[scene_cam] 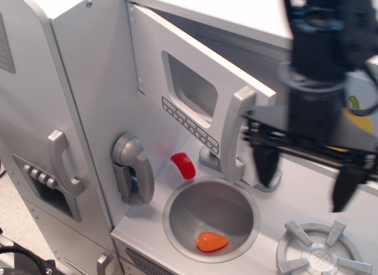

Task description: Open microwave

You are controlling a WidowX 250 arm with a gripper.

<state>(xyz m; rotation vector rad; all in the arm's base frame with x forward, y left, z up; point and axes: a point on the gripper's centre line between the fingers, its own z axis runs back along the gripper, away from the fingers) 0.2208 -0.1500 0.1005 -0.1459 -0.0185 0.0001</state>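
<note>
The grey microwave door (189,91) stands swung partly open toward me, hinged on its left. It has a clear rounded window (190,86), a row of small buttons (189,125) and a long vertical silver handle (231,133) at its free edge. My black gripper (306,175) hangs to the right of the handle, blurred by motion. Its two fingers (266,165) are spread wide and hold nothing. It is apart from the door.
A round sink (211,219) holds an orange toy (211,242). A red toy (184,165) sits behind the sink. A toy phone (133,168) hangs on the wall. The fridge door with handle (62,162) is at left. A burner (322,251) is at the front right. A yellow pepper (357,118) shows behind my arm.
</note>
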